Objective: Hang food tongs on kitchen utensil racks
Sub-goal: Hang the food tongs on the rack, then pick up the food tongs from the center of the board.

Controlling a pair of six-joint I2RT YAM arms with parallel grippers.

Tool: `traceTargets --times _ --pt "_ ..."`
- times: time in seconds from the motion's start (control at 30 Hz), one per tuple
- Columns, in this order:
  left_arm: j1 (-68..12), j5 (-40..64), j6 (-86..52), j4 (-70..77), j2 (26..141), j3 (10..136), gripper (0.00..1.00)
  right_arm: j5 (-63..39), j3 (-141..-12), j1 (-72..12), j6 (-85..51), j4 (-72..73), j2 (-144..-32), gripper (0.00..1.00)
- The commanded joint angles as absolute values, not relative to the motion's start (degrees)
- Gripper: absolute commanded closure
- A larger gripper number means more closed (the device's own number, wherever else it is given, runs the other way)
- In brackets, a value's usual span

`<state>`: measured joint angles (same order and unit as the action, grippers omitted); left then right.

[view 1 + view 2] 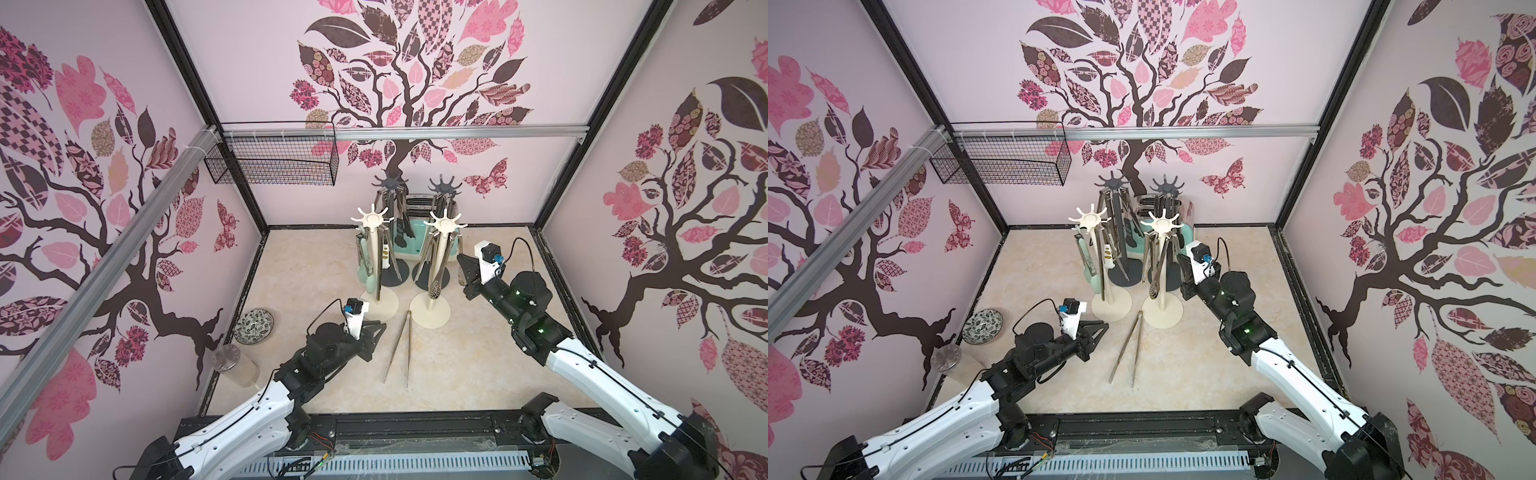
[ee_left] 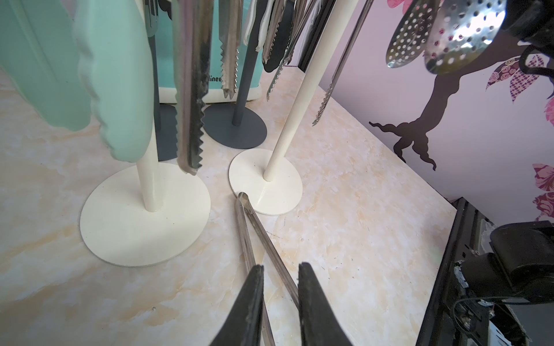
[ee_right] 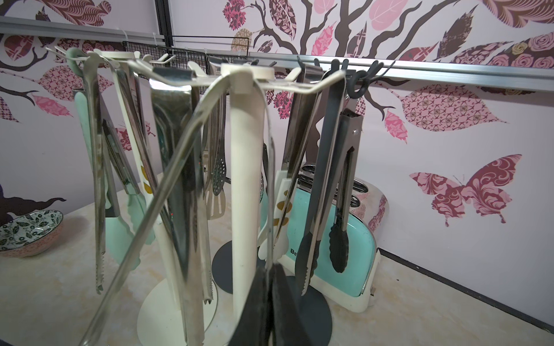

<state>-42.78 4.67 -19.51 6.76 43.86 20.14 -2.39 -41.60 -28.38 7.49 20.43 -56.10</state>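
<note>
One pair of bare steel food tongs (image 1: pixel 400 349) (image 1: pixel 1128 349) (image 2: pixel 246 215) lies flat on the table, its joined end touching a cream rack's base. My left gripper (image 1: pixel 383 325) (image 1: pixel 1105 326) (image 2: pixel 280 267) hovers well above the table, just left of the tongs, open by a narrow gap, with nothing pinched. Four kitchen utensil racks stand at the back: two cream (image 1: pixel 371 217) (image 1: pixel 444 222) and two dark grey (image 1: pixel 388 183) (image 1: pixel 444 185), all hung with tongs. My right gripper (image 1: pixel 460 259) (image 1: pixel 1179 261) (image 3: pixel 271 266) is shut on one thin arm of steel tongs (image 3: pixel 271 179) draped over the right cream rack's crown (image 3: pixel 247 73).
A mint-green toaster (image 1: pixel 409 247) (image 3: pixel 356 239) stands behind the racks. A patterned bowl (image 1: pixel 252 326) and a clear cup (image 1: pixel 232 365) sit at the left wall. A black wire basket (image 1: pixel 274 162) hangs on the back rail.
</note>
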Motion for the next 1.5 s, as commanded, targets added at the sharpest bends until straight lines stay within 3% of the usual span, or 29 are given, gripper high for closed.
traceTargets --times 0.0,0.5,0.93,1.47 --pt "-42.98 5.14 -19.18 7.21 43.41 19.64 0.76 -1.35 -41.24 -28.06 7.01 17.75 -56.95 0.91" --pt "-42.98 6.19 -19.1 6.11 43.72 20.35 0.76 -0.26 -40.87 -28.04 6.94 17.58 -56.69 0.82" --pt "-43.2 9.38 -18.48 3.0 43.77 20.99 0.76 2.47 -38.2 -28.08 5.66 16.79 -53.06 0.59" --pt "-50.27 5.33 -16.15 -5.42 51.75 27.73 0.76 7.42 -28.49 -28.04 -2.98 10.79 -42.67 0.53"
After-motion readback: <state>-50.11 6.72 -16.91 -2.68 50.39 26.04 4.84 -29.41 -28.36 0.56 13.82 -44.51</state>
